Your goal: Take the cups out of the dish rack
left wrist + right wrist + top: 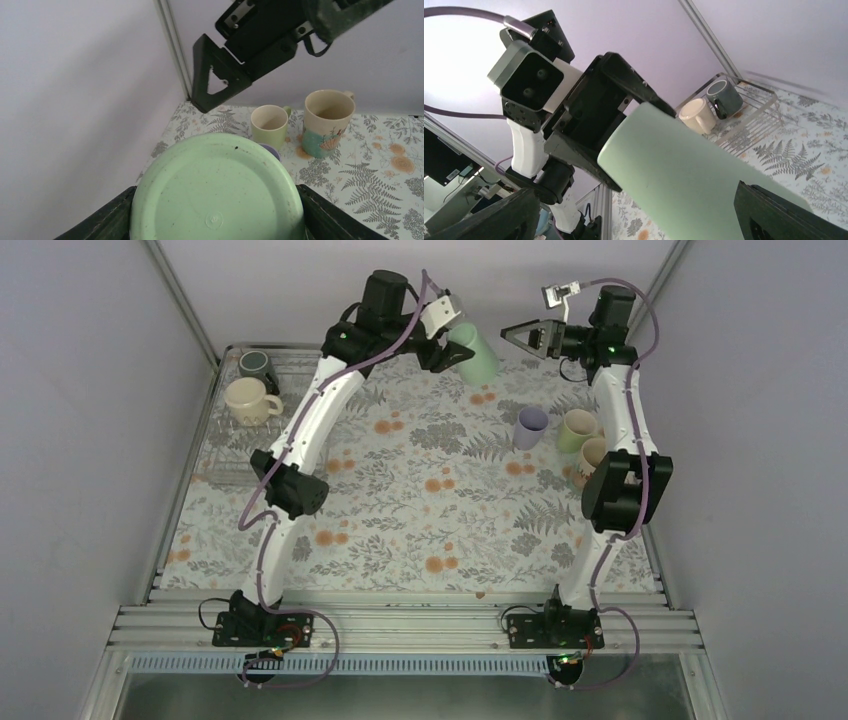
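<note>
The left claw clamps the mint-green tumbler aloft, its long axis slanting across the wide-open, empty right claw just beside it.

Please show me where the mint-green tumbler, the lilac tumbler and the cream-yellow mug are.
mint-green tumbler [477, 358]: top view, on its side wall.
lilac tumbler [530, 425]: top view, at its open top.
cream-yellow mug [247, 399]: top view, on its body.
</note>
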